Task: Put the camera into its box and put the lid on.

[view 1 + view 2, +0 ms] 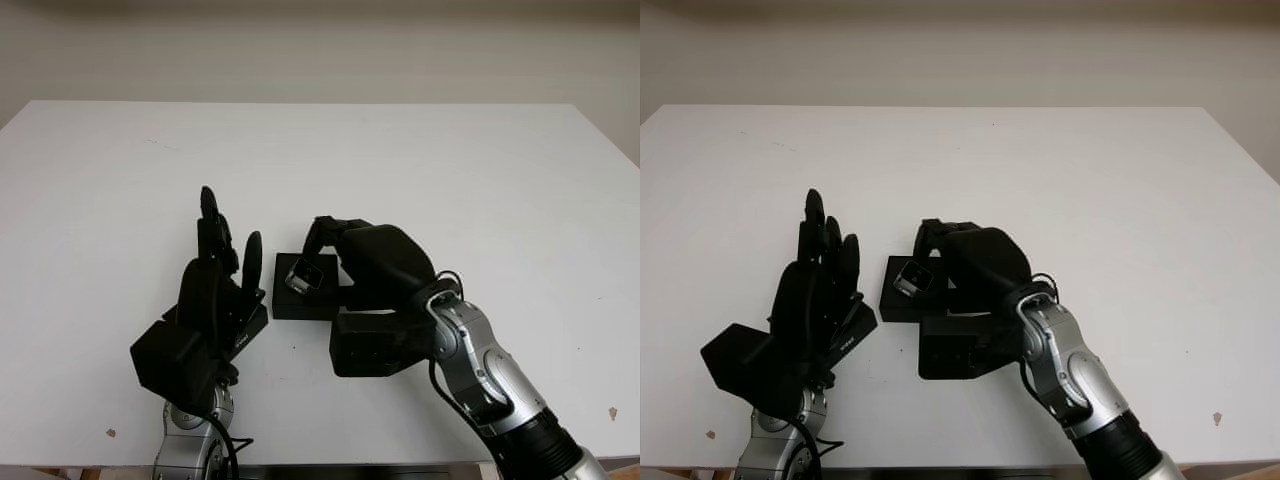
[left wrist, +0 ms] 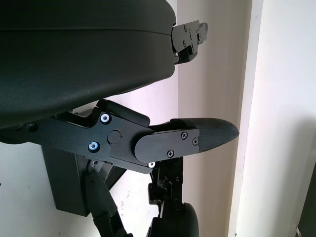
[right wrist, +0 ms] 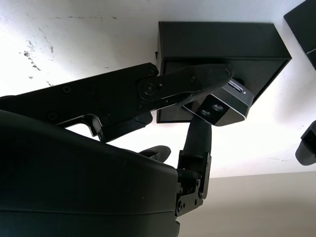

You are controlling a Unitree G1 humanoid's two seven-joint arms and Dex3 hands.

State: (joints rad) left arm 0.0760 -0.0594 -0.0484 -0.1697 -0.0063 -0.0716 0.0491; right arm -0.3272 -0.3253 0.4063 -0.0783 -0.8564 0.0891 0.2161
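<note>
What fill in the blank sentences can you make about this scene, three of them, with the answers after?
1. The camera is held by the ____ hand.
2. The camera is over the black ____, which sits on the white table.
3. The left hand is open, on the box's ____ side.

Missing words: right; box; left

White table (image 1: 420, 160), pale wall (image 1: 320, 50) behind, perhaps faint scuffs
</note>
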